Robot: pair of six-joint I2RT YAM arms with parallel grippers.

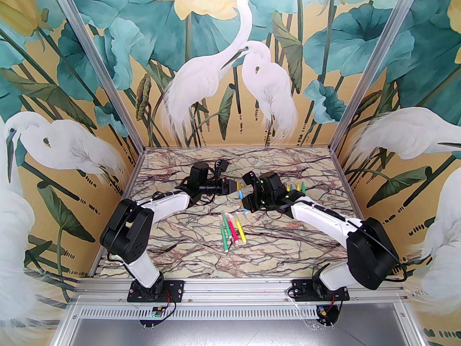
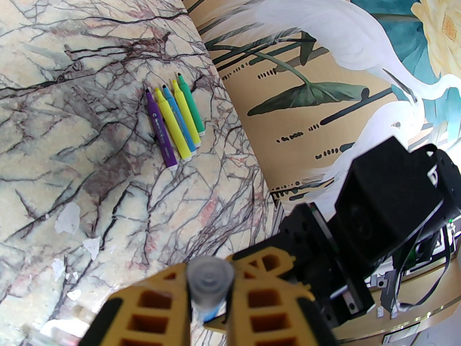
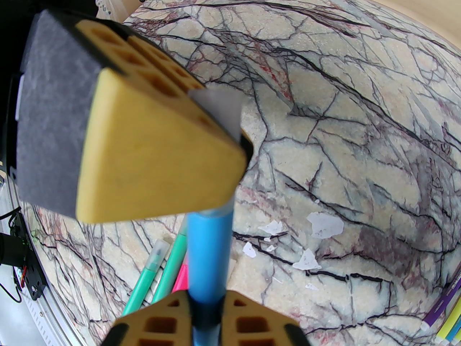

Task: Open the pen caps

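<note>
A blue pen [image 3: 210, 243] hangs above the table between both arms. My right gripper [image 3: 207, 297] is shut on its body, and the same gripper [image 1: 248, 203] shows from above. My left gripper [image 2: 212, 269] is shut on the clear pen cap [image 2: 210, 279] at the pen's other end. From the right wrist, one left finger [image 3: 155, 164] covers most of that cap [image 3: 220, 111]. Several capped pens [image 1: 230, 231], green, pink and yellow, lie below on the marble table [image 1: 288, 251]. A row of uncapped pens [image 2: 174, 121] lies near the right wall.
The uncapped row [image 1: 297, 186] sits just behind my right wrist. Painted walls enclose the table on three sides. White scuffed patches [image 3: 324, 225] mark the marble. Both arm bases stand at the near edge.
</note>
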